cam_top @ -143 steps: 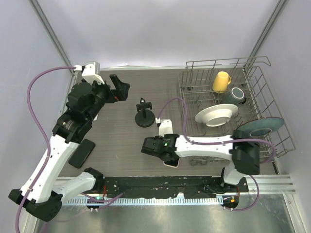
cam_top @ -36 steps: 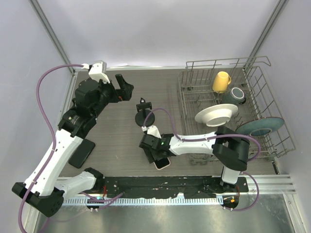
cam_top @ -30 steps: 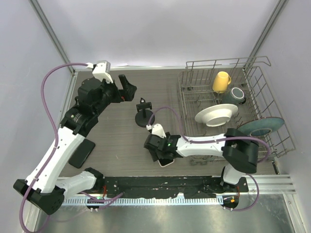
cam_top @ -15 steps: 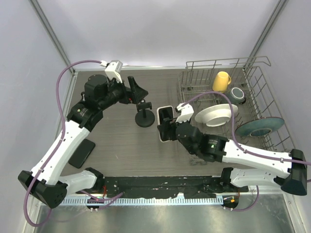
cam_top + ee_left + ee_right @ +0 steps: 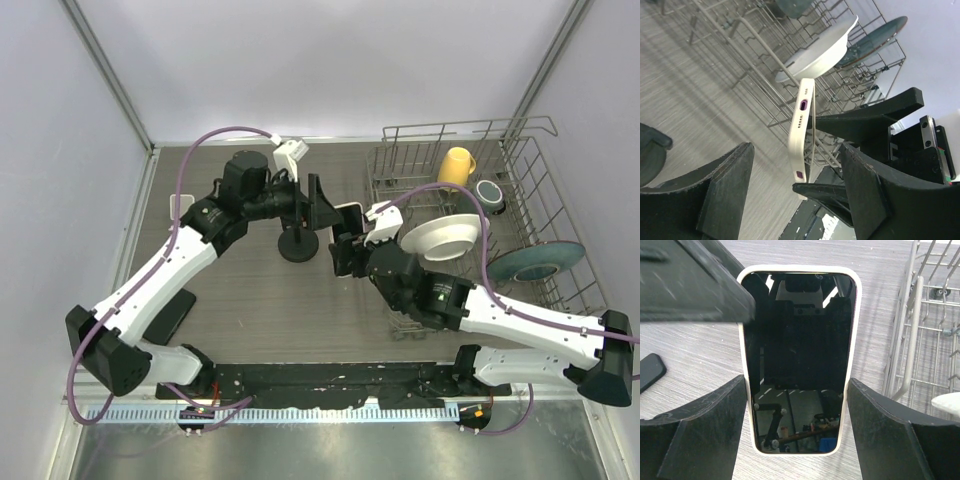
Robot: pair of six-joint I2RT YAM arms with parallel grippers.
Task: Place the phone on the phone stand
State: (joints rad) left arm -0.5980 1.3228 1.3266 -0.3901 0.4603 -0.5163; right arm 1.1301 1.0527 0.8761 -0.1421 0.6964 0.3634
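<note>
Here, glossy white-cased phone point(image 5: 799, 360), wire dish rack point(image 5: 395, 185), woodgrain table point(image 5: 695, 350)

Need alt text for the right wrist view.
A white-cased phone with a dark, reflective screen is gripped between the two black fingers of the right gripper, above a grey wood-grain table. A finger of the left gripper crosses the top left corner; a wire dish rack stands at the right.
</note>
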